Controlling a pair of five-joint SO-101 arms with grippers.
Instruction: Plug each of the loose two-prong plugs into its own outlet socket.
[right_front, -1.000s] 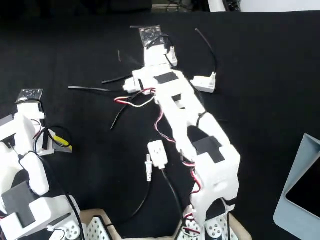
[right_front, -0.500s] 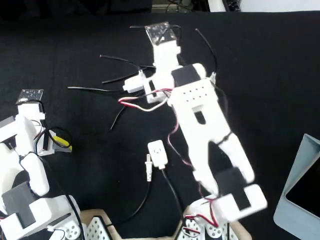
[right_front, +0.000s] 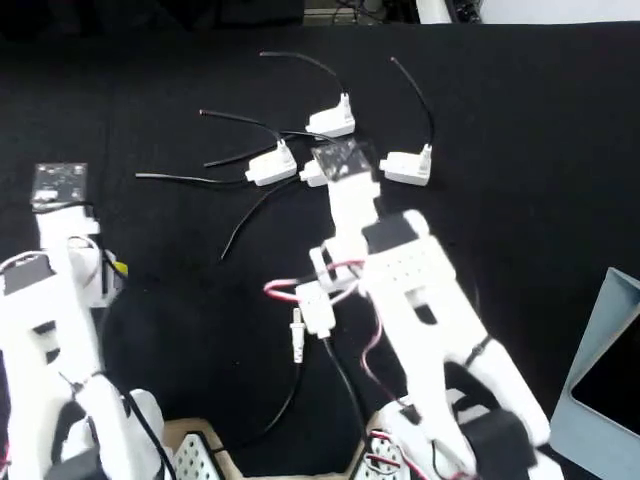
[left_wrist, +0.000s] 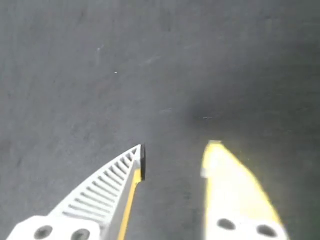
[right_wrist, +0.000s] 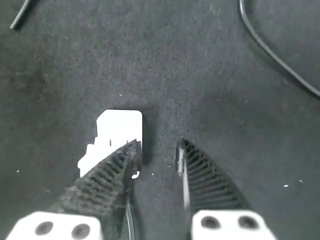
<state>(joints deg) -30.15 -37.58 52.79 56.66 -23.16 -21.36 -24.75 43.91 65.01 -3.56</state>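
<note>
Three white plug pieces with black cords lie at the far middle of the black cloth: one (right_front: 332, 122) farthest, one (right_front: 268, 165) to its left, one (right_front: 407, 166) to its right. A fourth is partly hidden behind the camera of my right gripper (right_front: 342, 160) (right_wrist: 156, 150), which is open and low over the cloth with nothing between its fingers. Nearer the front lie a white outlet socket (right_front: 320, 312) and a loose two-prong plug (right_front: 297, 335), each on a black cord. My left gripper (right_front: 58, 182) (left_wrist: 175, 152) is open over bare cloth at the far left.
A blue-grey tray (right_front: 600, 370) stands at the right edge. Loose black cords (right_front: 230, 125) fan out left of the plug pieces, and one curves (right_front: 415, 95) behind the right one. Red and white arm wires (right_front: 300, 292) hang over the socket.
The right arm has drawn back from the far edge toward the front, uncovering the farthest white piece. The left arm has risen at the left.
</note>
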